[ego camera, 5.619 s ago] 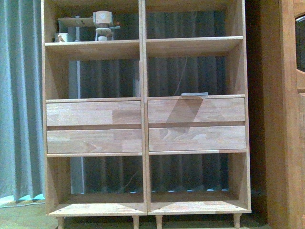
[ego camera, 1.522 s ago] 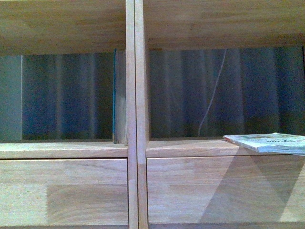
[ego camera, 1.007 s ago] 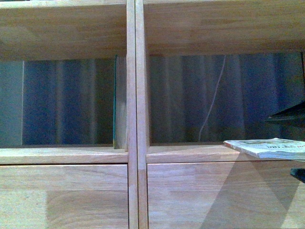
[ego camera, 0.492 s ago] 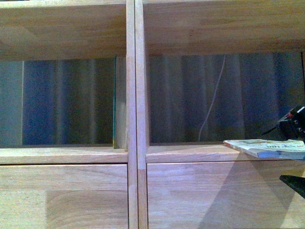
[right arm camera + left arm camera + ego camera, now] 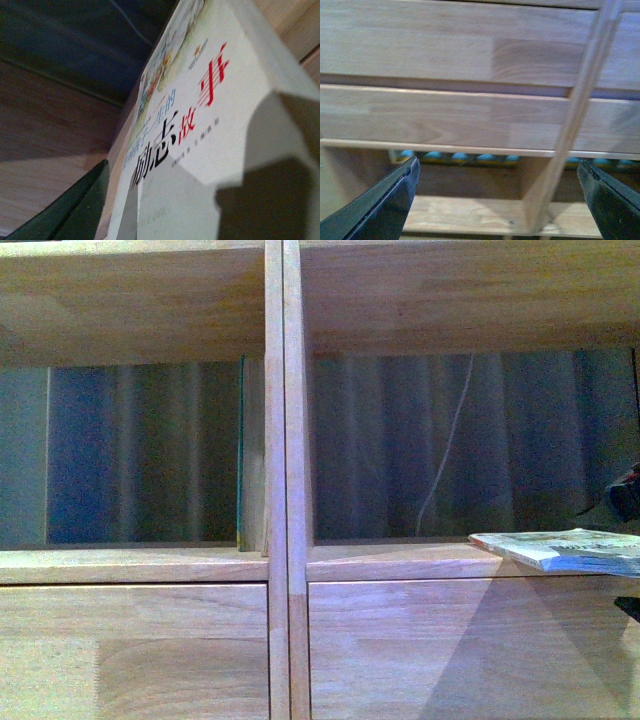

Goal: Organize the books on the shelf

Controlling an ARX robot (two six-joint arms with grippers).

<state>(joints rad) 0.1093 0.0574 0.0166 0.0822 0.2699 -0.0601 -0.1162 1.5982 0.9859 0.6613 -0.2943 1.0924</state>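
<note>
The light-wood shelf (image 5: 276, 480) fills the front view, its drawer fronts (image 5: 130, 650) below two cubbies. A thin teal-edged book (image 5: 240, 455) stands upright against the centre divider in the left cubby. A white paperback (image 5: 560, 548) with Chinese characters lies flat on the right cubby's ledge and overhangs its front. My right gripper (image 5: 629, 552) is open at the right edge, one finger above the paperback and one below. In the right wrist view the paperback (image 5: 200, 115) lies between the open fingers (image 5: 65, 210). My left gripper (image 5: 497, 200) is open and empty before the lower drawer fronts (image 5: 445, 120).
A dark curtain (image 5: 400, 440) and a thin white cable (image 5: 445, 450) show through the backless cubbies. The plank above (image 5: 450, 300) roofs both cubbies. The left wrist view shows the bottom cubby floor (image 5: 470, 215) and a vertical divider (image 5: 570, 130).
The view closed in on the middle cubbies. My right gripper came in at the right edge around the paperback, then drew partly back out of frame. The paperback stays flat.
</note>
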